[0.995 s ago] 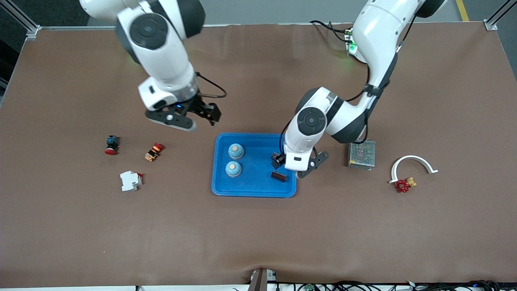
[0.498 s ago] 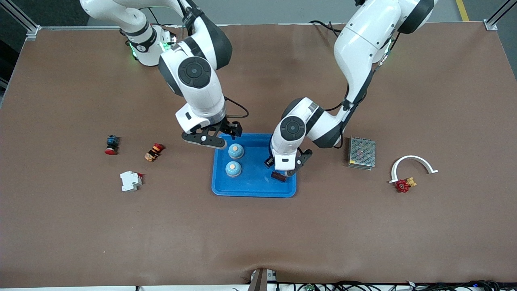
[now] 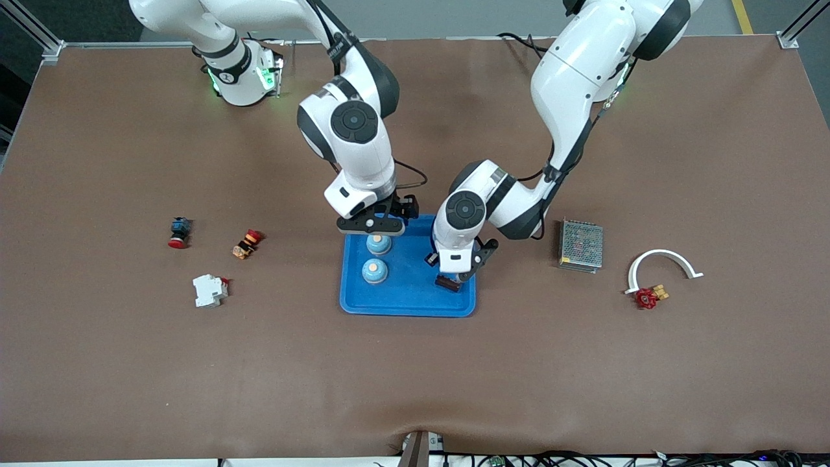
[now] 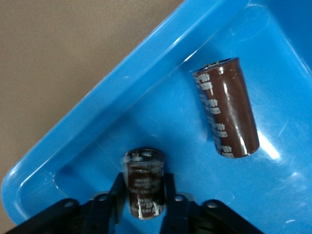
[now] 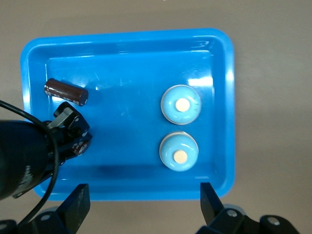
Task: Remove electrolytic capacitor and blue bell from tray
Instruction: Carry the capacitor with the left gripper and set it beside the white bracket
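A blue tray (image 3: 408, 299) holds two light-blue bells (image 3: 378, 244) (image 3: 375, 271) and brown capacitors. My left gripper (image 4: 143, 187) is down in the tray (image 4: 83, 126), shut on one capacitor (image 4: 144, 183). A second capacitor (image 4: 226, 114) lies loose beside it and also shows as the capacitor (image 3: 447, 283) under the left gripper (image 3: 450, 271). My right gripper (image 5: 145, 204) hangs open over the tray's rim (image 5: 146, 191) on the robots' side, with the bells (image 5: 179, 151) (image 5: 181, 105) just past it. From the right wrist I see the left gripper (image 5: 73, 131) by the loose capacitor (image 5: 66, 92).
Toward the right arm's end lie two red push buttons (image 3: 179, 232) (image 3: 248, 243) and a white breaker (image 3: 209, 290). Toward the left arm's end sit a metal mesh box (image 3: 581, 245), a white arc piece (image 3: 664, 261) and a small red part (image 3: 646, 298).
The left gripper came down into the tray and closed on a capacitor. The right arm swung from over the bare table to the tray and lowered above the bells, still open.
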You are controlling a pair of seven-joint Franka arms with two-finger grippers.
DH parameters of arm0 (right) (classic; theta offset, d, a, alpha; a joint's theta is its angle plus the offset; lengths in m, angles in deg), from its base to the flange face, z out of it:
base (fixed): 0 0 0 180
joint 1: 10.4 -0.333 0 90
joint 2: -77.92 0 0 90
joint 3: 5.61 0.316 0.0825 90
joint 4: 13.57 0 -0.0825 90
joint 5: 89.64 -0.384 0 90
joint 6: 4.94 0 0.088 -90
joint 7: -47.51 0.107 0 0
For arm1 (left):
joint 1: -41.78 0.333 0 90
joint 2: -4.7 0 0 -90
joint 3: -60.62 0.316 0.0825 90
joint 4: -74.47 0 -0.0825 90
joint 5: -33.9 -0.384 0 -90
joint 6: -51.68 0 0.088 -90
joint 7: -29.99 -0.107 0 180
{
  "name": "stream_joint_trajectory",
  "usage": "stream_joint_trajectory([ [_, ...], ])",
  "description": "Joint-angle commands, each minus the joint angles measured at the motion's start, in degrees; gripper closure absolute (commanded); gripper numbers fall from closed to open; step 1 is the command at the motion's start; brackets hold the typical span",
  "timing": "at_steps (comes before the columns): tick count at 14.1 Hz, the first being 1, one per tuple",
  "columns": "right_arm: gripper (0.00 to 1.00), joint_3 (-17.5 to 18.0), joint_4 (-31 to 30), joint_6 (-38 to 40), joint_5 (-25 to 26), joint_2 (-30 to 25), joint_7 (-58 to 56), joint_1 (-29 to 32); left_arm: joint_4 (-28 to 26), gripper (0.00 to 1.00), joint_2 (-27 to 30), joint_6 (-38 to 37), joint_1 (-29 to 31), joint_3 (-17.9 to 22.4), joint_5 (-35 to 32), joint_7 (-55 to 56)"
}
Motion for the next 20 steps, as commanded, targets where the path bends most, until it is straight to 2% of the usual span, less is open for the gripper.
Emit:
stream_joint_trajectory([
  [1, 0.0, -0.7, -5.1, -7.1, 0.3, -0.3, -2.1, -0.5, 0.6, 1.0, 1.8, -4.0, -0.7, 0.9, -2.0, 1.5],
  [7, 0.0, -0.7, -7.6, -9.5, 0.3, 1.8, -6.4, 0.3, 0.6, 1.0, 11.8, -14.1, 3.0, 0.8, -4.1, -1.0],
  [9, 0.0, -0.7, -7.6, -9.5, 0.3, 2.3, -6.4, 0.3, 0.5, 1.0, 14.7, -15.5, 5.0, 0.8, -4.0, -4.6],
  [13, 0.0, -0.7, -7.5, -9.5, 0.4, 3.2, -6.5, 0.8, -0.9, 1.0, 20.0, -23.7, 10.3, 0.6, -4.0, -13.6],
  [15, 0.0, -0.7, -7.4, -10.2, 0.4, 3.9, -6.5, 1.0, -4.6, 1.0, 23.8, -25.5, 14.2, 0.6, -4.0, -19.9],
  [17, 0.0, -0.7, -7.4, -10.9, 0.4, 4.7, -6.5, 1.0, -10.7, 1.0, 27.7, -25.8, 18.3, 0.6, -4.1, -26.9],
  [20, 0.0, -0.7, -7.3, -11.6, 0.5, 6.1, -6.7, 1.1, -16.7, 1.0, 30.5, -25.6, 23.3, 0.8, -4.5, -33.9],
])
